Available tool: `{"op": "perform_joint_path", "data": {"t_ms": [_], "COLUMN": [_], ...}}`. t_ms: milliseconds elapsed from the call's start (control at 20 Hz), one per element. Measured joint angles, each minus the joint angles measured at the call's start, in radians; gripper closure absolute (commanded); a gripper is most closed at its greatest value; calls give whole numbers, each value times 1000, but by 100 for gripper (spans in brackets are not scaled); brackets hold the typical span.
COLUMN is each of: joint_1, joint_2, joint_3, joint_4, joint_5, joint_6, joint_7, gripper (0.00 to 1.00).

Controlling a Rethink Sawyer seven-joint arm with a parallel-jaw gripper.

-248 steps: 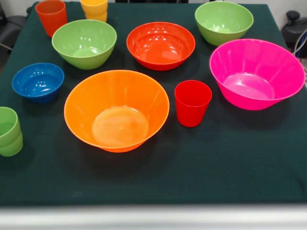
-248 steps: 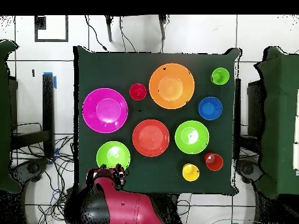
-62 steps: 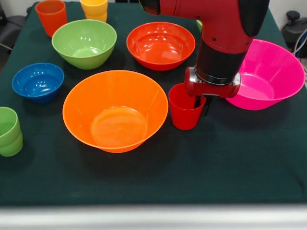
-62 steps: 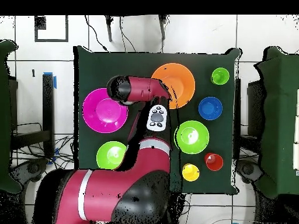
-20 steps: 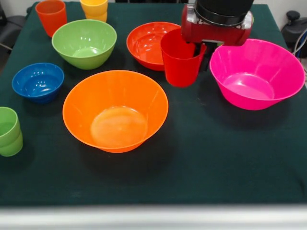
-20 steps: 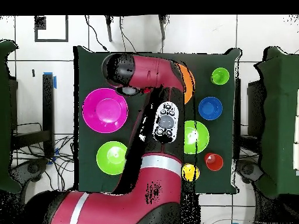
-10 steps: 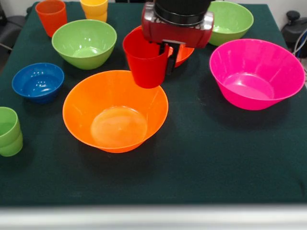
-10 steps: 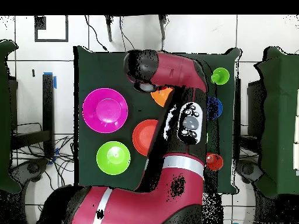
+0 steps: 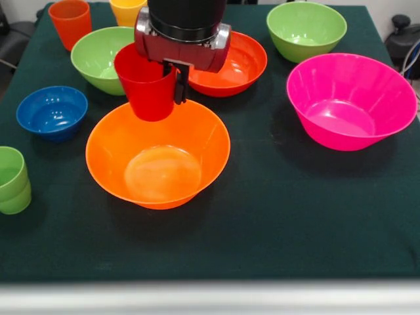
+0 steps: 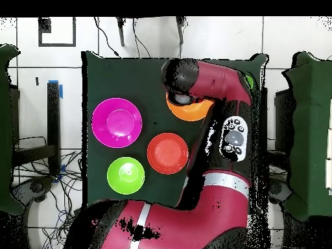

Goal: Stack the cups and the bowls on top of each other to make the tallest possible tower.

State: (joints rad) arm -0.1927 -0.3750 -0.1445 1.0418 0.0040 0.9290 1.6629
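My gripper (image 9: 168, 89) is shut on the red cup (image 9: 147, 85). One finger is outside the cup's wall and the other is inside. The cup hangs upright above the far left rim of the large orange bowl (image 9: 161, 167), clear of it. In the overhead view the arm's wrist (image 10: 182, 79) hides the cup and most of the orange bowl (image 10: 192, 111). The small blue bowl (image 9: 51, 111) and the light green cup (image 9: 12, 180) stand at the left. An orange cup (image 9: 69, 23) and a yellow cup (image 9: 128, 9) stand at the far left.
The large pink bowl (image 9: 351, 98) stands at the right. The red-orange bowl (image 9: 236, 62) is right behind the gripper. Light green bowls stand at the far left (image 9: 98, 56) and far right (image 9: 305, 29). The arm (image 10: 227, 130) spans the overhead view's right half.
The gripper has carried the red cup left in the front view, from in front of the red-orange bowl to above the orange bowl's far left rim.
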Motion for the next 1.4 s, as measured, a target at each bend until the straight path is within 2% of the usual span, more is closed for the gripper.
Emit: {"op": "perform_joint_path", "data": {"t_ms": [350,950,1400], "joint_1": [-21,-22,-24], "joint_2": [17,65,71], "joint_3": [44,104,116], "joint_4": [0,0,0], "joint_5": [-32,-72,-128], "joint_6": [-16,-55,-55], "joint_7": [0,0,0], "gripper": [100,100,100]}}
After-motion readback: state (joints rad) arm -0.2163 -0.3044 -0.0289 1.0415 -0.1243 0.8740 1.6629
